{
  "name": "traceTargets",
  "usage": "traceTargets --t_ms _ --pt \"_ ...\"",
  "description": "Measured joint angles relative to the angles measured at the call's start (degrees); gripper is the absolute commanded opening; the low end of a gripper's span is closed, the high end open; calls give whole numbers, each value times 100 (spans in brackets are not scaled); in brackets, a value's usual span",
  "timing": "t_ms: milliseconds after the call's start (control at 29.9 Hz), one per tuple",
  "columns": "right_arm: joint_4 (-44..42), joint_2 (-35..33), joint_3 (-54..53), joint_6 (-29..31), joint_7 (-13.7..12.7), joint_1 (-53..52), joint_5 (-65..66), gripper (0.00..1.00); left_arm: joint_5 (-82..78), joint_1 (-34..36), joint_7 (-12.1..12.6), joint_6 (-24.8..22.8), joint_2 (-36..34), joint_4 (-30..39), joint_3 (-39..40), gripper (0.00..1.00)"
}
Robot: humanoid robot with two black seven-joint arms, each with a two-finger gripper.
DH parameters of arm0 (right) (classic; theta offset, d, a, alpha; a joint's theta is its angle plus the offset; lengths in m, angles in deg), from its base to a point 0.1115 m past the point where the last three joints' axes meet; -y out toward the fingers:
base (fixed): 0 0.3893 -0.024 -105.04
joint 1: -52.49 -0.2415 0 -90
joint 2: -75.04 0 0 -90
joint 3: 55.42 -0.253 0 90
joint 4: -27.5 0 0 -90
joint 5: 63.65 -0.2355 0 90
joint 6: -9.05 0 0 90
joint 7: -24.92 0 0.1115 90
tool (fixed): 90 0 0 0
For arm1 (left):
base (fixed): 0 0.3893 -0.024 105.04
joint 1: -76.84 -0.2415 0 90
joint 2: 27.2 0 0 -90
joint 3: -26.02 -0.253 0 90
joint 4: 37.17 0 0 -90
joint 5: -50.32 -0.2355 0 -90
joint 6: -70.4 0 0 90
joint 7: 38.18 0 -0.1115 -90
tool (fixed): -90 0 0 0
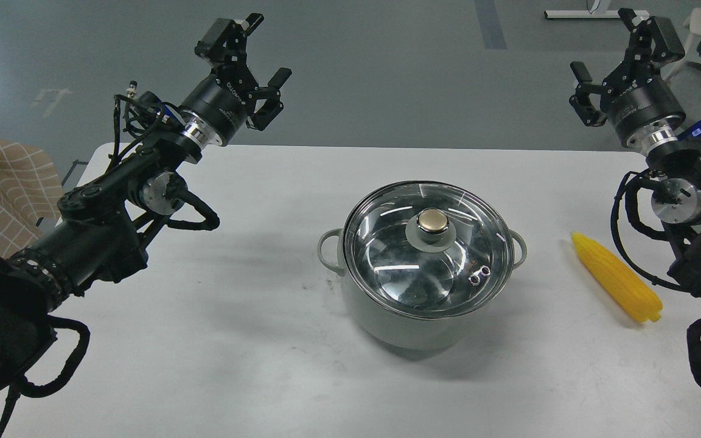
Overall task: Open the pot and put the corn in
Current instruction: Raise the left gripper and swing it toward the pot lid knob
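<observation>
Both end effectors raised; corn (pixel 617 277) below right end effector (pixel 607 45).

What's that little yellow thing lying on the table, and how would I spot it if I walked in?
Start at the white table and find the round pale grey-green pot under its glass lid with a brass-coloured knob near the middle. Look to the pot's right, apart from it, below the right gripper: the bright yellow tapered corn cob lies flat there. It is the only yellow thing on the table.
</observation>
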Motion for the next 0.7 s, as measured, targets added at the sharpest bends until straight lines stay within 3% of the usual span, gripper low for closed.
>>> traceTargets --t_ms 702 --pt "-237 270 42 0 0 -225 -8 100 26 -10 -57 -204 -17 72 27 98"
